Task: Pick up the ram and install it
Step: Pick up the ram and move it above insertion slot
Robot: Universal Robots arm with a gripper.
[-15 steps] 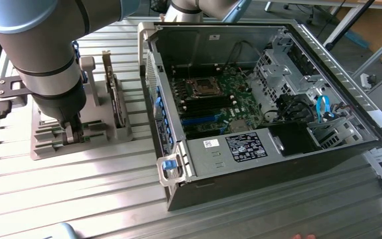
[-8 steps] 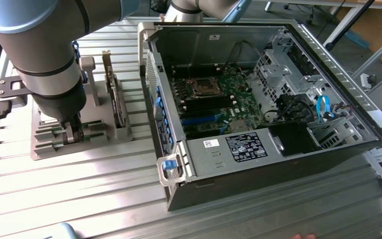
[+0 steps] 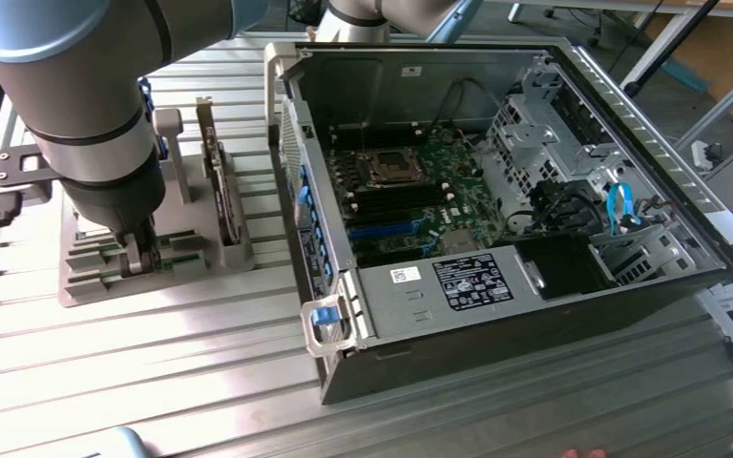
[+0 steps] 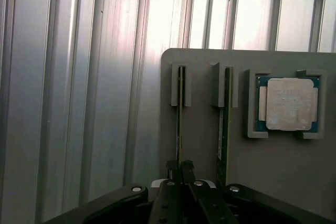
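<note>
Tool [image 4: 180, 169] on one ram [image 4: 180, 114] of two

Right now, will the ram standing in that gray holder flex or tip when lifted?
The ram is a thin board seen edge-on, so probably stiff lengthwise but fragile if twisted. Likely light. Slots in the holder keep it upright; out of them, it would likely tip.

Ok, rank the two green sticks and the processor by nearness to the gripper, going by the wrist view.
1. The ram, in the gripper.
2. The second stick, in the neighbouring slot.
3. The processor, in its pocket beyond that stick.
</note>
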